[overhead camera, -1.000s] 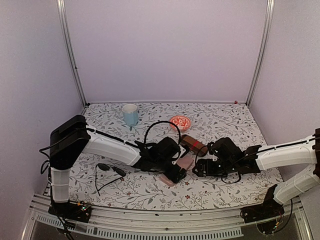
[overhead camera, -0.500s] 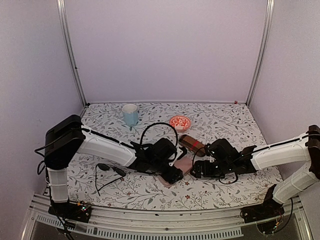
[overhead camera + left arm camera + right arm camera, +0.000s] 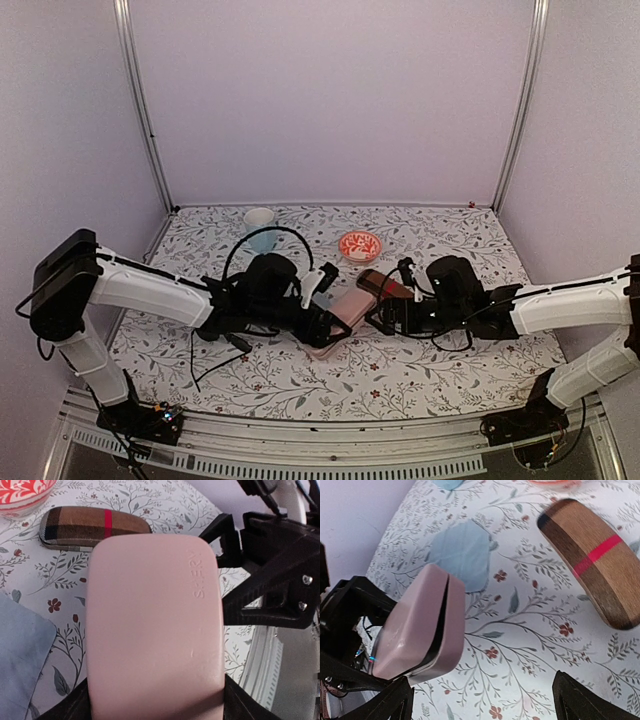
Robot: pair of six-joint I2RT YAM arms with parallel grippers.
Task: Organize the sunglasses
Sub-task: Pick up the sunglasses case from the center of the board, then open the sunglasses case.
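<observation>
My left gripper [image 3: 322,318] is shut on the near end of the pink oblong case [image 3: 338,312], which fills the left wrist view [image 3: 155,625] between my fingers. In the right wrist view the pink case [image 3: 420,630] is tilted above the table, with a dark gap along its seam. My right gripper [image 3: 385,318] is open just right of the case's far end, nothing between its jaws [image 3: 485,700]. The black sunglasses [image 3: 222,338] lie on the table at the near left, partly under the left arm. No other glasses show.
The brown case with a red band [image 3: 386,285] [image 3: 592,560] lies just behind the right gripper. A red patterned bowl [image 3: 360,245] and a pale blue cup [image 3: 260,222] stand farther back. A blue cloth [image 3: 460,552] lies flat under the left arm.
The left gripper closed on the pink case and drew it back to the left, off the table. The right gripper followed a little to the left, still open.
</observation>
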